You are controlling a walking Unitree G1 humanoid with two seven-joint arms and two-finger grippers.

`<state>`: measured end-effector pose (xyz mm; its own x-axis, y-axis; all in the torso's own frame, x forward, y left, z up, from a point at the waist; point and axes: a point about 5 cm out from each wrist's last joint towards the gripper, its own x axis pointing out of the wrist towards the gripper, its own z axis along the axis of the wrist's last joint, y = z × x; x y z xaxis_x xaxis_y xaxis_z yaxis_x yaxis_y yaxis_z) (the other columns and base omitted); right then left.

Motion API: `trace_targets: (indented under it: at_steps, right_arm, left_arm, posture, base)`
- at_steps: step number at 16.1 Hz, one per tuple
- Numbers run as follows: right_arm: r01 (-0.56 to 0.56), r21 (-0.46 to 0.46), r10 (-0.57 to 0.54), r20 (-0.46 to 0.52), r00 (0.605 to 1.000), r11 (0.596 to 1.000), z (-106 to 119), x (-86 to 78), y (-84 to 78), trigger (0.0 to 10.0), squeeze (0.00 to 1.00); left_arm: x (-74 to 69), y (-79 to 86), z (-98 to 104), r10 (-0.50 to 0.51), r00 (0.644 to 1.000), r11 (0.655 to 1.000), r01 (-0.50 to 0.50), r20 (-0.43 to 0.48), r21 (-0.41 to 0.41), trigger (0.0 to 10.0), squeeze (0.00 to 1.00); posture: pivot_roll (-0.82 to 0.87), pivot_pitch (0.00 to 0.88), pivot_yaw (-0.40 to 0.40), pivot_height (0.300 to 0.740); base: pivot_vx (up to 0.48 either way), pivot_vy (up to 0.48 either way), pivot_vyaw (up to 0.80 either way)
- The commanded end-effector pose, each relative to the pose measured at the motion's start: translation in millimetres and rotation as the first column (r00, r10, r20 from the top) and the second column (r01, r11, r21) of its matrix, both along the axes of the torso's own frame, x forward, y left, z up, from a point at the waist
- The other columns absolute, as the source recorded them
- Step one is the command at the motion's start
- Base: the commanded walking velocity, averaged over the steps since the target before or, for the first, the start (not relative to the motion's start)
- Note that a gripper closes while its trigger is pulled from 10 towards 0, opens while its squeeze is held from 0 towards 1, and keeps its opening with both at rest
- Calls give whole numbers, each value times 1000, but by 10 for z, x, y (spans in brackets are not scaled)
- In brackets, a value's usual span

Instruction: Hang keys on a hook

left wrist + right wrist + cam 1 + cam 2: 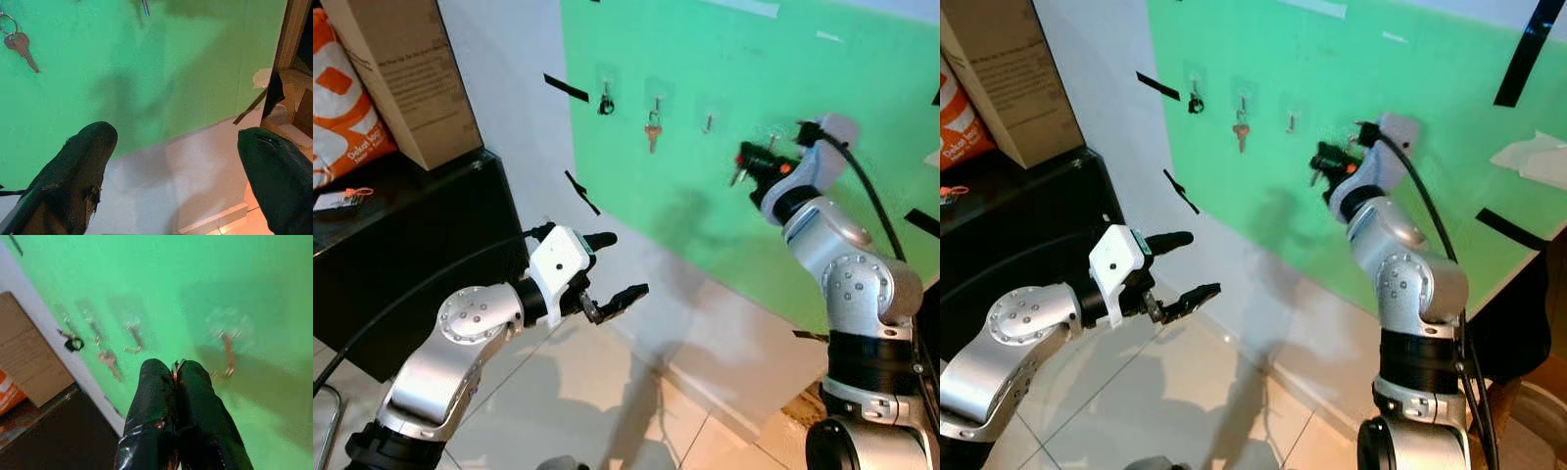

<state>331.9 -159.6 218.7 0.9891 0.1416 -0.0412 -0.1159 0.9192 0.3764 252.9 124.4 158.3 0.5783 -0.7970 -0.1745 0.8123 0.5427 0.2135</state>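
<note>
Up at the hooks (708,122), right pincer (176,369) clamps a key ring (175,368) (left pincer (610,266) apart).

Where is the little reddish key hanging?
The reddish key hangs from the second hook from the left on the green board, between a small black fob and a bare hook.

A green board (724,117) leans on a white wall (499,88) above pale floor tiles (578,392).

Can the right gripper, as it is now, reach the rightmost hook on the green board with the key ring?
Probably yes: the right gripper, shut on the key ring, is raised near the rightmost hook with nothing between them.
</note>
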Motion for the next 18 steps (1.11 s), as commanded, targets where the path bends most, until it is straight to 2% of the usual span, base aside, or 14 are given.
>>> trace_targets:
  at_steps: [1, 8, 14, 18]
  right_arm:
    - [39, 4, -39, 14, 999, 999, 47, 29, -45, 10000, 0]
    - [80, 6, -81, 16, 997, 997, 46, -85, -288, 10000, 0]
    - [55, -24, -55, -19, 998, 998, -23, -32, -180, 10000, 0]
    - [-14, -26, 15, 39, 999, 1000, 75, -47, -82, 10000, 0]
  left_arm:
    - [-14, 21, 29, 2, 1000, 1000, -2, 9, 8, 10000, 0]
    - [-7, -13, 21, -10, 1000, 1000, 10, 3, 5, 10000, 0]
    - [-16, 6, 28, -5, 1000, 1000, 5, 2, 8, 10000, 0]
    - [-17, 4, 31, 0, 1000, 1000, 0, 4, 5, 10000, 0]
  posture:
    - [-44, 0, 7, 740]
    - [-58, 0, 19, 740]
    - [-47, 0, 9, 740]
    - [-50, 0, 7, 740]
  base:
    - [0, 0, 0]
    - [0, 0, 0]
    - [0, 0, 0]
    - [0, 0, 0]
